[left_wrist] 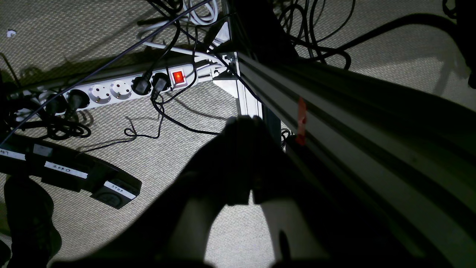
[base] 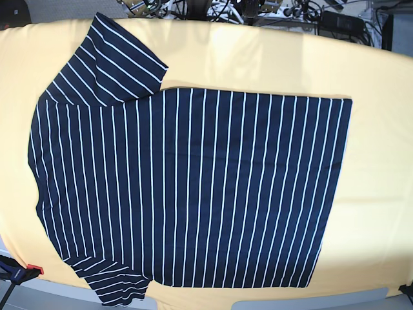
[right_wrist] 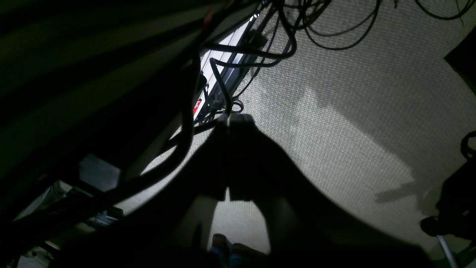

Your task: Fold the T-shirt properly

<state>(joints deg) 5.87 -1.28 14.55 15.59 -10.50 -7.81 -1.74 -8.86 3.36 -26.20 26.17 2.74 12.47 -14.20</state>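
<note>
The dark navy white-striped T-shirt (base: 187,187) lies flat on the yellow-clothed surface (base: 381,129). Both arms' fingers (left_wrist: 241,128) (right_wrist: 234,123) are pressed together, empty. Pedal labels (left_wrist: 63,169) seemingly read "ZERO" and "STOP".

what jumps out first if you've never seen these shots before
The T-shirt dominates the base view: dark navy with thin white stripes, spread flat and unfolded across the yellow cloth, collar end toward the left. Neither arm is over it. Both wrist views point at the carpeted floor instead, where a white power strip with a glowing red switch lies among black cables, and each end effector, left and right, shows as a dark shut silhouette.
</note>
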